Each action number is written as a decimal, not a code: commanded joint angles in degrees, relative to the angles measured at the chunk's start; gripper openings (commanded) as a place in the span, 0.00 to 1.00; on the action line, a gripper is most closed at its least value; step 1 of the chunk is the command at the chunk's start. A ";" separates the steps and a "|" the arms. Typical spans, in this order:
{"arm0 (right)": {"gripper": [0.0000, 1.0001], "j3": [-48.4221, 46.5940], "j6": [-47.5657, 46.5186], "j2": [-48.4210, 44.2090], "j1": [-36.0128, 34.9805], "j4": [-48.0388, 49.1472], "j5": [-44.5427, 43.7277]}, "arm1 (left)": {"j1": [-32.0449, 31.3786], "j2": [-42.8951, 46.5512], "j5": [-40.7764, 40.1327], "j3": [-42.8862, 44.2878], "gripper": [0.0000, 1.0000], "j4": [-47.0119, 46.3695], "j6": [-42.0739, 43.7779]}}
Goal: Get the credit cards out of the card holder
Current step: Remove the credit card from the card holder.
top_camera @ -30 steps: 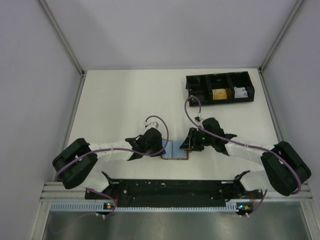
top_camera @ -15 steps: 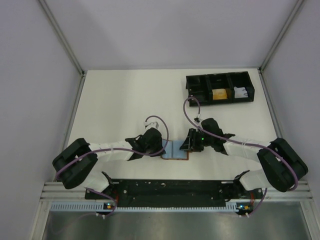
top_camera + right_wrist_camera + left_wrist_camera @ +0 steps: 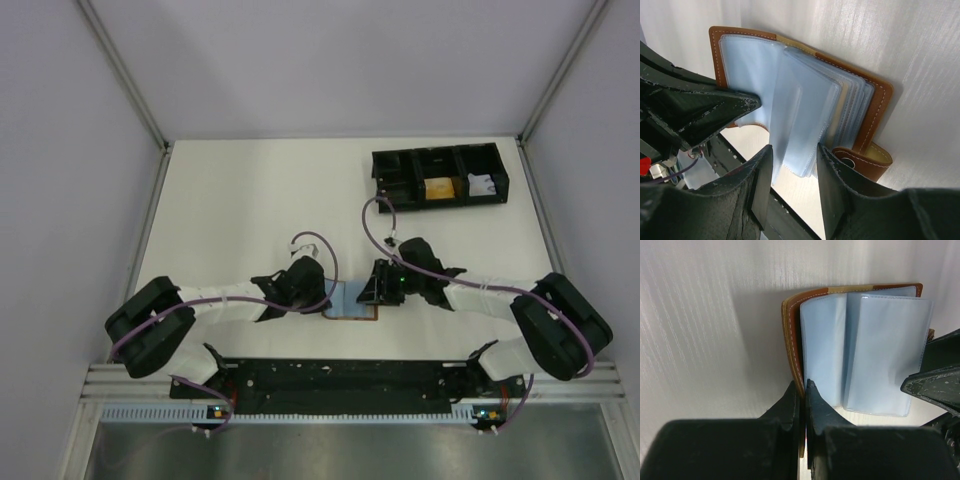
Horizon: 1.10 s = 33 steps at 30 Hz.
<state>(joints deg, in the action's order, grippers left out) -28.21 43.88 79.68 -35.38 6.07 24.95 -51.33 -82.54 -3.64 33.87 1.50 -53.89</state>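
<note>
A small flat brown leather-like card holder is seen lying opened on the white bench, close to the near edge and about midway along it, between the two grippers. Its pale blue translucent plastic sleeves are fanned out from the spine, and a short closure tab with a round snap stud is shown projecting from one edge of the cover.

The left gripper is pressed together on the stitched brown cover at the holder's left side; in the left wrist view only a thin slit is left between its two black fingers, and the cover's edge is caught in it.

The right gripper is held spread at the holder's right side. In the right wrist view the loose lower edges of several sleeves are seen between its two fingers, which stand apart on either side of them; whether a pad touches a sleeve cannot be told.

A black plastic three-compartment tray is placed near the far right corner of the bench, well apart from the holder, with something yellowish in its middle compartment and something white in its right one.
</note>
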 commanded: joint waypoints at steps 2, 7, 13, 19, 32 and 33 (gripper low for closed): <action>0.40 -3.34 0.59 0.83 -1.27 2.63 0.71 | -0.61 0.19 -0.05 0.32 0.00 -0.35 -0.34; 0.41 -5.71 0.68 2.23 -2.06 2.64 0.89 | -0.61 0.01 0.56 -0.20 0.00 -1.06 -0.52; 0.41 -8.44 1.82 4.78 -4.00 4.04 2.12 | -0.70 0.01 0.83 -1.17 0.00 -3.52 -1.13; 0.45 -11.34 0.42 3.03 -5.14 1.33 3.26 | -0.61 0.10 -0.14 -2.05 0.00 -3.69 -1.83; 0.48 -8.71 -3.71 -7.44 -5.14 -14.68 -13.35 | -0.61 -0.07 -1.02 -2.49 0.00 -3.78 -2.54; 0.49 -8.45 -3.71 -7.17 -5.23 -14.68 -13.35 | -0.61 -0.07 -0.93 -2.49 0.00 -3.70 -2.62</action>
<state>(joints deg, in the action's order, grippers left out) -37.50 41.41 73.06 -40.03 -6.02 15.79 -51.79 -82.54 -3.44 32.21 -2.20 -56.29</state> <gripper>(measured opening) 0.480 0.028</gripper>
